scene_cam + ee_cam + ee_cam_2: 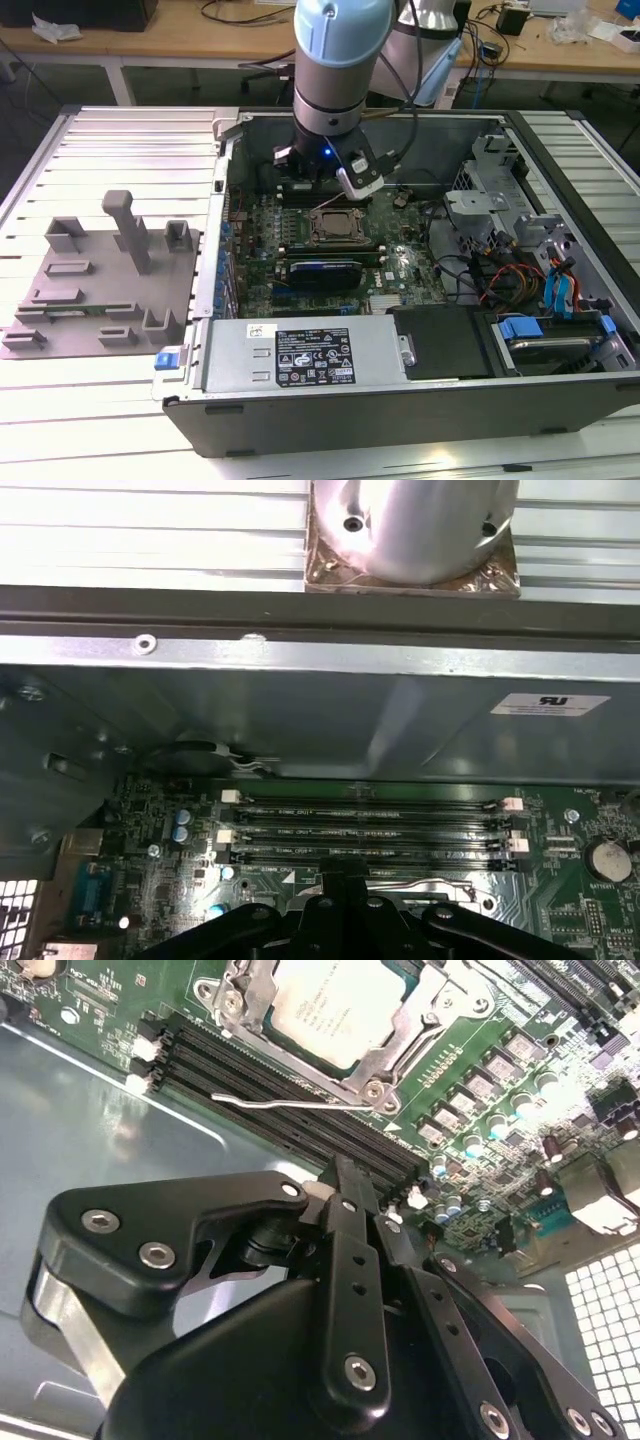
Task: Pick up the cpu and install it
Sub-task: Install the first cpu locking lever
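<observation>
Green mobo [95, 1020] w/ pale silver cpu [335, 1005] seated in socket frame [402, 1038]; pincer [345, 868] pressed together, empty.

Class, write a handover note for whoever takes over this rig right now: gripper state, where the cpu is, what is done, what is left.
Gripper: jaws shut, holding nothing, above the memory slots beside the socket.
Cpu: lying in the motherboard socket, with the metal frame down over its edges.
Done: the cpu has been picked up and placed.
Left: I cannot tell whether the latch lever is locked, so check it.
</observation>
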Motion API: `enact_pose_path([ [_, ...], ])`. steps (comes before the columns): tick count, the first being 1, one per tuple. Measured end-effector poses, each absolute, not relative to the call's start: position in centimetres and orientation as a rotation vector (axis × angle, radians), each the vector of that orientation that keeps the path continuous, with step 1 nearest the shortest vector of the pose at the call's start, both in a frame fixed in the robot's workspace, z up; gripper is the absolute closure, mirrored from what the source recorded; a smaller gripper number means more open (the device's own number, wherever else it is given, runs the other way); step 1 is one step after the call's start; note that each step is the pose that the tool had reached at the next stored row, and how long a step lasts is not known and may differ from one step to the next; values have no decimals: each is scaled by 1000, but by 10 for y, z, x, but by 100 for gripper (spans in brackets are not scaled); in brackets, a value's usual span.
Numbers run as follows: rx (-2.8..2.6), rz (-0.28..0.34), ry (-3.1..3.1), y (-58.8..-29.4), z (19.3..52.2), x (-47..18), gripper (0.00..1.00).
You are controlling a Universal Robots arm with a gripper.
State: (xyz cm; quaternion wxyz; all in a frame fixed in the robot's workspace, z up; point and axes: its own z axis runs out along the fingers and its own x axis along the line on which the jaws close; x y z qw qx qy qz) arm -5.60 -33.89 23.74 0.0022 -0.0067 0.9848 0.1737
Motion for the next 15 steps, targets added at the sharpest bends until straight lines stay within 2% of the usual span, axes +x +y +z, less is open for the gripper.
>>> enact_pose_path([
  [8,196,509,3064,-339,233,-56,89],
  [12,261,456,3058,-339,230,-56,89],
  [15,269,447,3057,-335,230,-56,89],
])
